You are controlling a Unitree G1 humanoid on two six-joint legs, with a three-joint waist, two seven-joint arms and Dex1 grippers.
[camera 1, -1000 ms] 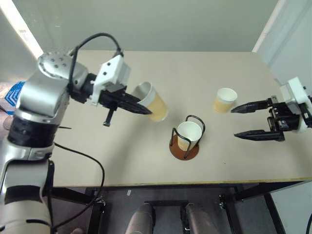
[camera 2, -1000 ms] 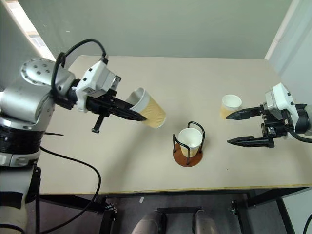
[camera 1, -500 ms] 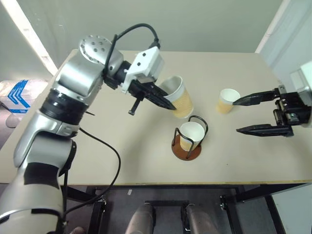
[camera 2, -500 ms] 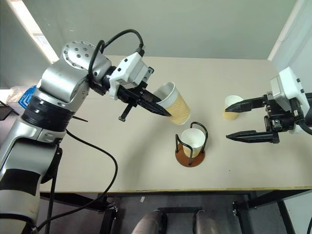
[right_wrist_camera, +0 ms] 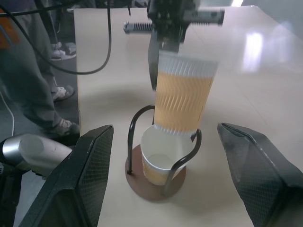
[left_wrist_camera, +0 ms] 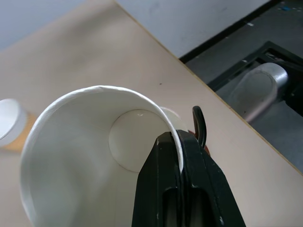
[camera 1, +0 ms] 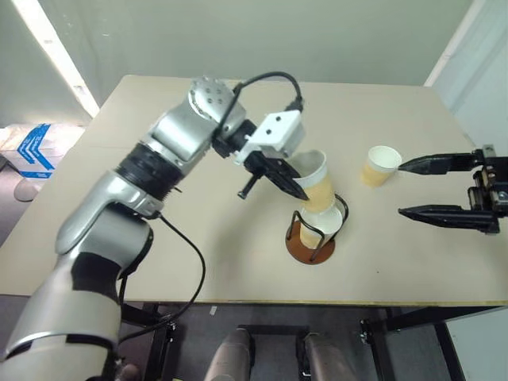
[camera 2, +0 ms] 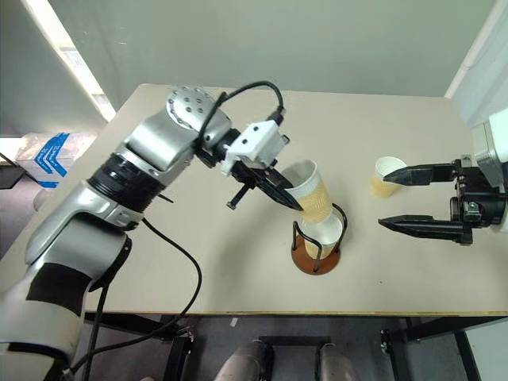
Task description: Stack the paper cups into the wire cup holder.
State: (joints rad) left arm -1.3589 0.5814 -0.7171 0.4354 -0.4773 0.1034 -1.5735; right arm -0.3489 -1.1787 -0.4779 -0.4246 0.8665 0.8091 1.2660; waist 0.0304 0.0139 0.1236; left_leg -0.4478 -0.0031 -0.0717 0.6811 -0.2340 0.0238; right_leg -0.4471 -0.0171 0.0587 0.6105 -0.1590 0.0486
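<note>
My left gripper [camera 1: 300, 193] is shut on the rim of a tan paper cup [camera 1: 316, 181], one finger inside it and one outside. The cup hangs tilted, its base at the mouth of a second paper cup [camera 1: 325, 226] standing in the wire cup holder [camera 1: 311, 248]. The left wrist view looks down into the held cup [left_wrist_camera: 71, 156] past the pinching fingers [left_wrist_camera: 165, 189]. A third paper cup [camera 1: 381, 164] stands upright on the table to the right. Just right of it my right gripper [camera 1: 401, 188] is open and empty, pointing left toward the holder [right_wrist_camera: 137, 175].
The beige table [camera 1: 198, 238] has bare room left of and in front of the holder. A black cable [camera 1: 186, 262] trails from my left arm over the front edge. A person's legs [right_wrist_camera: 28, 71] stand beyond the table's left side. A blue-and-white item [camera 1: 28, 147] lies on the floor.
My left gripper has carried the cup to the right and down, from left of the holder to right above the cup inside it. The right gripper has stayed open near the third cup.
</note>
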